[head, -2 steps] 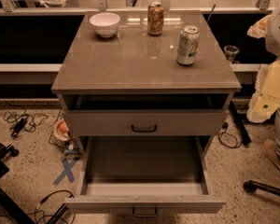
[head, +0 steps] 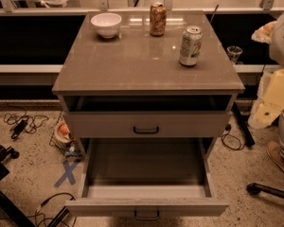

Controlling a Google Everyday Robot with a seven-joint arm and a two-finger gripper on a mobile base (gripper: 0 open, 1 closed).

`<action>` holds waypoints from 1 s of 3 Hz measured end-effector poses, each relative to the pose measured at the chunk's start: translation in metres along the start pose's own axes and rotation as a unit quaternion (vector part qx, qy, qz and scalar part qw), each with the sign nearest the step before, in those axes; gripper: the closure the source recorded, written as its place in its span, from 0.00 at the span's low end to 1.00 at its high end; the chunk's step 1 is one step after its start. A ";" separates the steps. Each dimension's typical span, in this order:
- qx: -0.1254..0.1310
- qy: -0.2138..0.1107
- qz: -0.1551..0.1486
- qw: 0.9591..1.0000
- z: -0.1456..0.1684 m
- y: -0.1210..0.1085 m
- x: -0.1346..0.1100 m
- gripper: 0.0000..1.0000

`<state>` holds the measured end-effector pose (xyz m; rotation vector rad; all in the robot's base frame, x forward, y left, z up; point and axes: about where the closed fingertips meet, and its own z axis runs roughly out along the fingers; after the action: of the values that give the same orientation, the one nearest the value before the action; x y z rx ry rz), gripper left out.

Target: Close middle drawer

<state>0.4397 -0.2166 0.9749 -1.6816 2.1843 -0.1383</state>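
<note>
The middle drawer point(head: 146, 206) is pulled far out toward me, its pale-grey front low in the view with a small dark bar handle point(head: 146, 215). Its deep dark box point(head: 144, 162) looks empty. Above it is the matching drawer front of the upper tier point(head: 146, 125), nearly shut under a dark slot. My arm shows as pale shapes at the right edge. The gripper point(head: 258, 118) hangs there beside the cabinet's right side, well apart from the open drawer and holding nothing that I can see.
On the cabinet top point(head: 132, 65) stand a white bowl point(head: 106, 24), a brown can point(head: 157, 19) and a green-white can point(head: 190, 46). Cables point(head: 23, 123), a blue tape cross point(head: 67, 173) and a wire basket point(head: 62, 137) lie on the floor at left. A chair base point(head: 270, 189) is at right.
</note>
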 end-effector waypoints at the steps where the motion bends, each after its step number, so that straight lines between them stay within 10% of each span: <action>1: 0.000 -0.040 0.001 0.999 0.042 0.021 0.021 0.00; 3: 0.019 -0.175 0.036 0.984 0.168 0.061 0.083 0.00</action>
<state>0.4262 -0.2531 0.7818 -1.4761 1.9609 0.1252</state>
